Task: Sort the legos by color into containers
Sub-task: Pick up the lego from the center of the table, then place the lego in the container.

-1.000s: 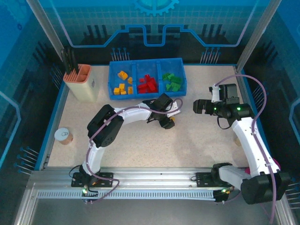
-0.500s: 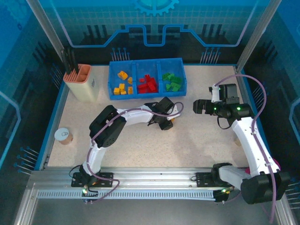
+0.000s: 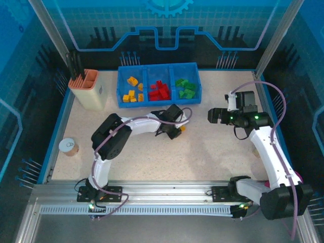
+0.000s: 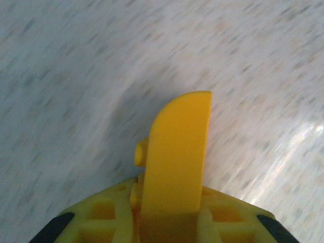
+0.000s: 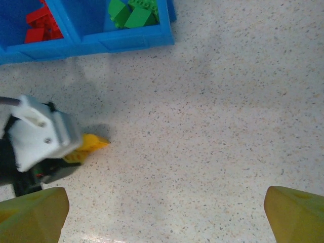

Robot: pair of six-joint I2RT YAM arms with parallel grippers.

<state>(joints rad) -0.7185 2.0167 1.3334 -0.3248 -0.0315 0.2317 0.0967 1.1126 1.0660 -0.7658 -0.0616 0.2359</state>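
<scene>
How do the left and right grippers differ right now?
The left gripper is shut on a yellow lego; the right gripper stands wide open with nothing between its fingers. The left gripper sits in front of the blue tray; the right gripper is off to the tray's right side. Both have yellow fingers.

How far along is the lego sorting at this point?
Done: yellow bricks, red bricks and green bricks lie in separate compartments of the blue tray. In hand: the left gripper is shut on one yellow brick in front of the tray; the right gripper hangs open. Left: that brick goes to the left, yellow compartment.
</scene>
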